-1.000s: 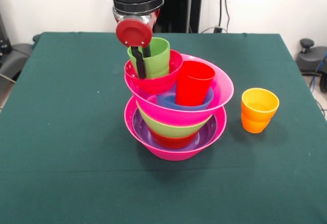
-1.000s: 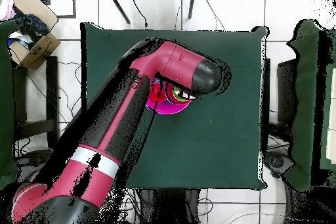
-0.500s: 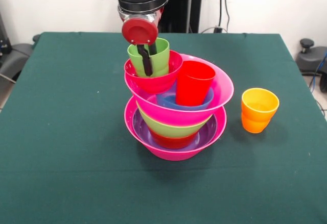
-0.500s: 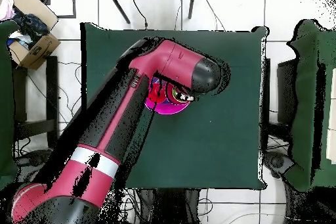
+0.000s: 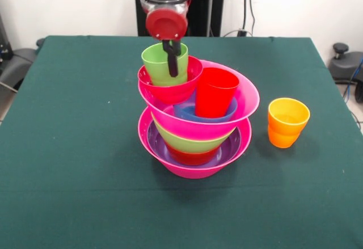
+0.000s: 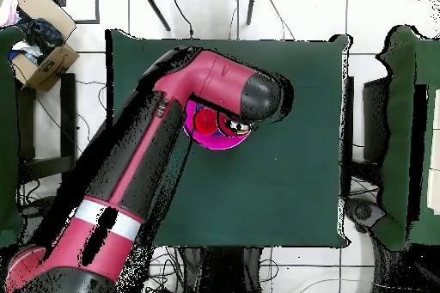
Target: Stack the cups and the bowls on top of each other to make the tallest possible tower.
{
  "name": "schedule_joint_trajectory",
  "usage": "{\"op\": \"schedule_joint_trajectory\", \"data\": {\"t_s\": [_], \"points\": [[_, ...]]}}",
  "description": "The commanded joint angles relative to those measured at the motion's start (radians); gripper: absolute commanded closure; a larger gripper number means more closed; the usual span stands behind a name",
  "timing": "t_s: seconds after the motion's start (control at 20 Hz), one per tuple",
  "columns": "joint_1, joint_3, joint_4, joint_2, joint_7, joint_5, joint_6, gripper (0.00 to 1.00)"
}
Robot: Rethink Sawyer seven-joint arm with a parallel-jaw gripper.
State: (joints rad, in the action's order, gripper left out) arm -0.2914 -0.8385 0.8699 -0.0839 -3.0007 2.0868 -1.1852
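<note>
Your pincer [image 5: 172, 60] hangs at the lime green cup [image 5: 163, 63] topping the tower [image 5: 195, 118] mid-worktop; whether its fingers are apart or together, I cannot tell. The orange cup [image 5: 288, 122] waits toward the worktop's edge.

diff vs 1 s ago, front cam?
The gripper slid across the green cup, from its picture-left side toward its picture-right rim, and rose a little. Nothing visibly grabbed or let go. The green cup, the tower, the red cup and the orange cup on the table stayed put.
</note>
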Motion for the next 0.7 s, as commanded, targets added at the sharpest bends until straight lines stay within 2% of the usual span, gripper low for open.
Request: {"op": "schedule_joint_trajectory", "data": {"t_s": [0.05,0.2,0.45,0.65,0.7], "points": [[-0.029,0.057,-0.043,-0.047,0.096,-0.007,-0.015,0.00],[-0.038,0.044,-0.049,-0.053,0.139,0.010,-0.023,0.00],[-0.046,0.028,-0.055,-0.060,0.131,0.011,-0.031,0.00],[-0.067,0.020,-0.031,-0.063,0.069,-0.012,-0.026,0.00],[-0.074,0.020,-0.024,-0.062,0.026,-0.026,-0.023,0.00]]}}
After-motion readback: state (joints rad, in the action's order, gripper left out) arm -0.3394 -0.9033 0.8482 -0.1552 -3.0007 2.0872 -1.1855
